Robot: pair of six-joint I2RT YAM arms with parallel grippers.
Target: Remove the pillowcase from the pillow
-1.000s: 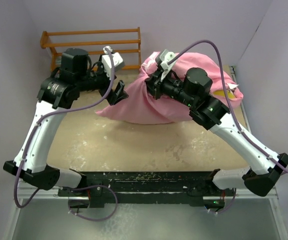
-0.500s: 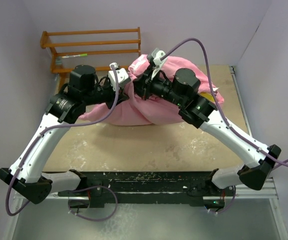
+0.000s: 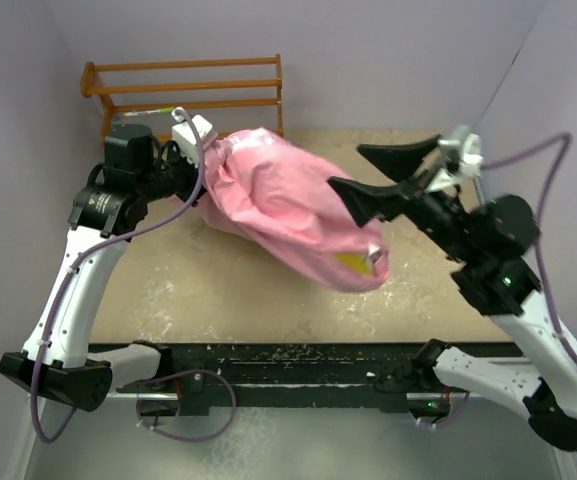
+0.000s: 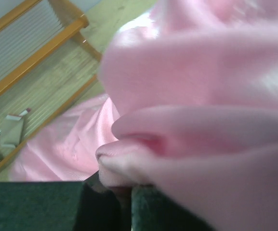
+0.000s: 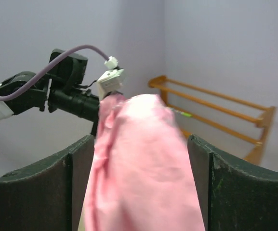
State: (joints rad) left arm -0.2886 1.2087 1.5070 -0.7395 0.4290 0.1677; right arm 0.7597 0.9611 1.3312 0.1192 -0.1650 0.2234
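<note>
Top external view: your left gripper point(image 4: 122, 192) is pressed together on a fold of the pillowcase point(image 4: 201, 96); the right gripper point(image 5: 139, 159) stands spread, holding nothing, just off the bundle's other end; there the pillow point(image 3: 356, 261) peeks out as a yellow edge only, the rest inside the pink cover, over the table point(image 3: 218, 290). Keep that pinch firm and high; take the exposed pillow, not pink cloth, and draw them apart. Count — one pillowcase, one pillow, two grippers, one wooden rack point(image 3: 183, 85).
</note>
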